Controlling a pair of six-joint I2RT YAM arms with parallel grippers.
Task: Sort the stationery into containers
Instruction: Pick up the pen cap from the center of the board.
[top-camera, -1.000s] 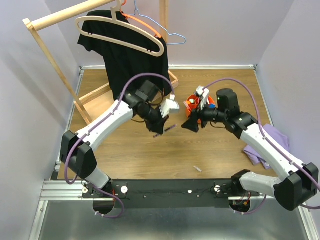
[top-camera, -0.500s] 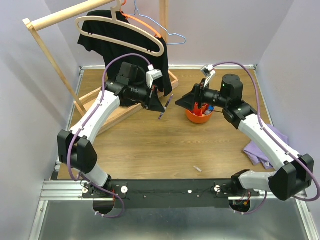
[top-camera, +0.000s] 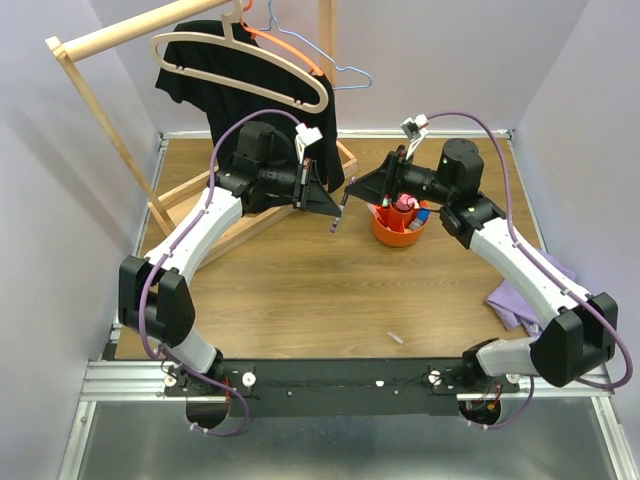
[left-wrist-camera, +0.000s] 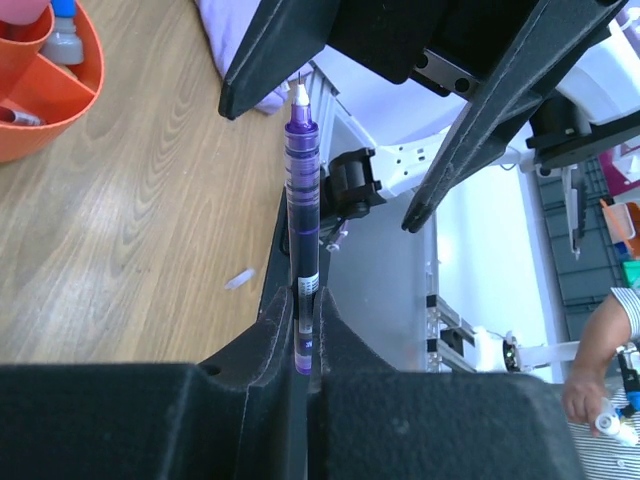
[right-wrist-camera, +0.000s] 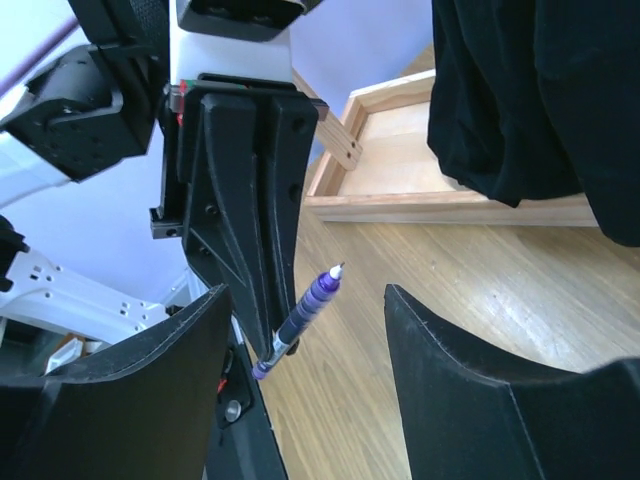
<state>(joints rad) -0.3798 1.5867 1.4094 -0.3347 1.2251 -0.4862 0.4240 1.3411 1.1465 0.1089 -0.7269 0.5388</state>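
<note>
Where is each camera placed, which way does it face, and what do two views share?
Top external: above and behind the bases, looking down at the table; left arm and right arm show, left gripper and right gripper close together beside the orange organiser.
Left wrist: on the left arm, looking along its own shut fingers, which pinch a purple pen, toward the right arm.
Right wrist: on the right arm, looking between its own open fingers toward the left arm and wooden tray.
Shared: both wrist views show the pen.

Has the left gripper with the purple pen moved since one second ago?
Yes. The left gripper, shut on the purple pen, moved up the picture toward the wooden rack base and now sits beside its right corner.
</note>
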